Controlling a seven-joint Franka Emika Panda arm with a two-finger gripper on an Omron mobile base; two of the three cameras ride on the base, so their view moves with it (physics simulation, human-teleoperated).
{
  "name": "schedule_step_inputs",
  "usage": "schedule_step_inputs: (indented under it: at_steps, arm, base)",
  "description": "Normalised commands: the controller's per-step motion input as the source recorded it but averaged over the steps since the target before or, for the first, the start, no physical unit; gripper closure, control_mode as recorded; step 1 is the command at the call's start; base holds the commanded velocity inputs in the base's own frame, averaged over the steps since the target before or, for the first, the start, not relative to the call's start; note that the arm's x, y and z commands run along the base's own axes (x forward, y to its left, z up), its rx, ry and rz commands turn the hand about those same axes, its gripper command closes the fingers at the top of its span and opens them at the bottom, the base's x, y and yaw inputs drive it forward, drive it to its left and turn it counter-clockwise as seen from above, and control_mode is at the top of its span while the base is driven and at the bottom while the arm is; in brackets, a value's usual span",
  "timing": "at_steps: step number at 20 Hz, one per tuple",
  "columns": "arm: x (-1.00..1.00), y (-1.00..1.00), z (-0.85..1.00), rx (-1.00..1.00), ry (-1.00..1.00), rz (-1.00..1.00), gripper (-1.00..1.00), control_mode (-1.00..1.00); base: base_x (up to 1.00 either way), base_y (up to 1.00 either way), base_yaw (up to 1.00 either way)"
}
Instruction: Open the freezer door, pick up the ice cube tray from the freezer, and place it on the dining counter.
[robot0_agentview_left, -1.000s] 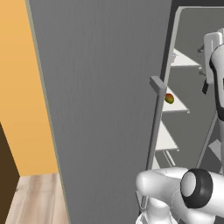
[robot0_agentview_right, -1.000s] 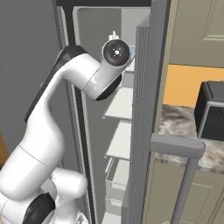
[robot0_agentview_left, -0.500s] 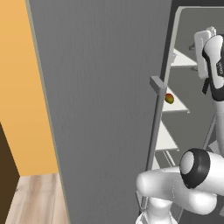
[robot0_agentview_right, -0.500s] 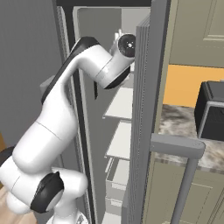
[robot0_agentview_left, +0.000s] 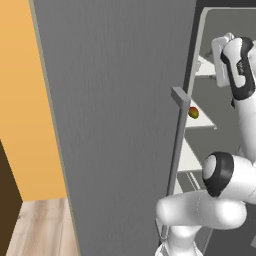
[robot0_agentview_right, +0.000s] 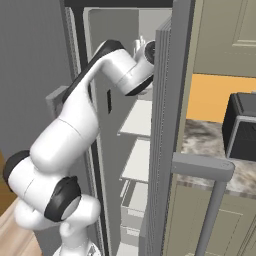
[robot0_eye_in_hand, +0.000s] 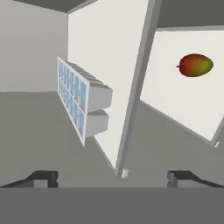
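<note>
White freezer shelves (robot0_eye_in_hand: 109, 52): one carries the ice cube tray (robot0_eye_in_hand: 81, 100), another a mango (robot0_eye_in_hand: 195, 64).

Matte grey, faintly grained like brushed metal, on the freezer door (robot0_agentview_left: 120, 115) and its squared bar handle (robot0_agentview_left: 179, 135); smooth flat white, plastic-looking, on the slanted shelves (robot0_eye_in_hand: 109, 57) against the dull grey freezer (robot0_eye_in_hand: 30, 48) interior. Pale blue-grey, plastic-like and slightly translucent in its compartments, on the ice cube tray (robot0_eye_in_hand: 81, 100); smooth, softly shiny red-green skin on the mango (robot0_eye_in_hand: 195, 64). Mottled, polished-looking granite on the counter top (robot0_agentview_right: 200, 145), light wood grain on the floor (robot0_agentview_left: 40, 230), glossy white shell with dark matte joints on the arm (robot0_agentview_right: 90, 115).
</note>
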Motion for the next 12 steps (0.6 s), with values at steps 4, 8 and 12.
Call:
schedule_step_inputs:
  at_steps: [4,8,12]
  arm:
    - [0.55,0.0,0.0,0.0,0.0,0.0,-1.0,-1.0]
    - [0.49,0.0,0.0,0.0,0.0,0.0,-1.0,-1.0]
    - [0.42,0.0,-0.01,0.0,0.0,0.0,-1.0,-1.0]
  base:
    - [0.0,0.0,0.0]
    - [0.0,0.0,0.0]
    - [0.0,0.0,0.0]
